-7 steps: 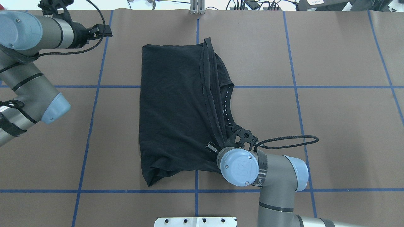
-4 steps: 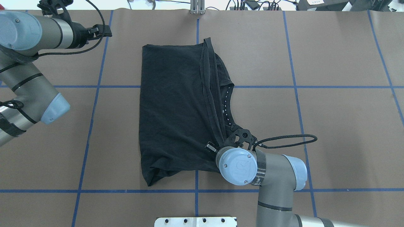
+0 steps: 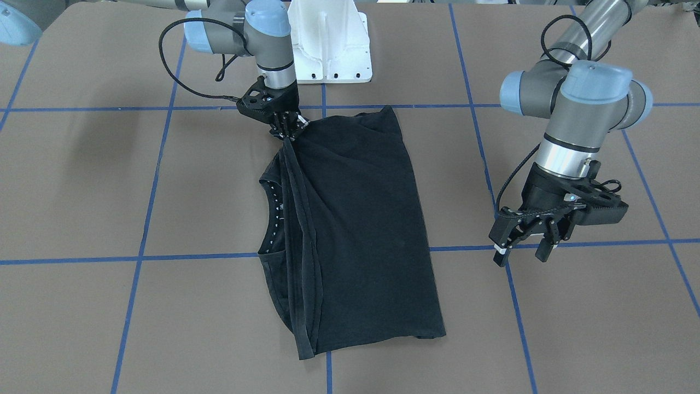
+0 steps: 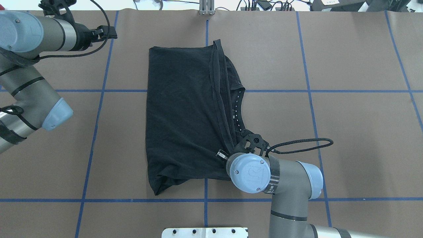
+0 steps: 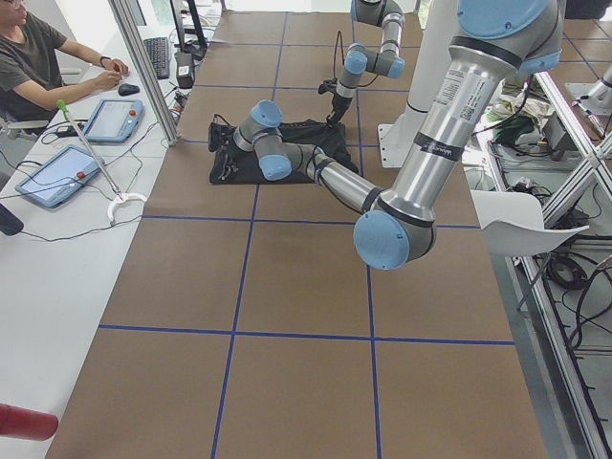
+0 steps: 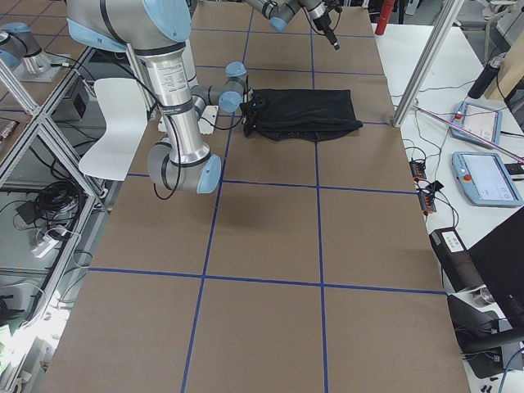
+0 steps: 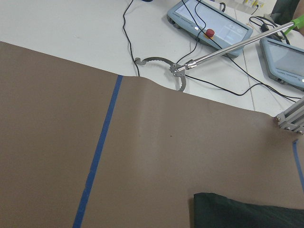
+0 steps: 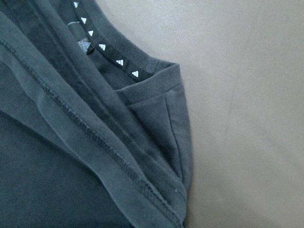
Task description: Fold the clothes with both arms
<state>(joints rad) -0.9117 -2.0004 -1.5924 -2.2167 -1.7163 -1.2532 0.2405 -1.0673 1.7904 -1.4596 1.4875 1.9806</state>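
The left arm (image 4: 33,96) comes in over the left edge of the bench (image 4: 347,132), elbow bent, its forearm reaching toward the far left corner. The left gripper (image 3: 522,254) hangs fingers-down above bare brown surface beside a blue tape line (image 3: 514,306), its fingers spread wide and holding nothing, well apart from the cloth. The black t-shirt (image 4: 181,115) lies folded in the bench's middle, its long axis running from the robot's side toward the far edge. Its collar (image 4: 237,109), lined inside with small white triangles, faces the robot's right. Stitched edges (image 4: 218,96) run as a ridge along that length to the shirt's near right corner. There the right arm (image 4: 290,185), coming from the near edge with its wrist turned down, has the right gripper (image 3: 287,134) pressed together on the gathered fabric, the cloth rising to it in a taut fold.
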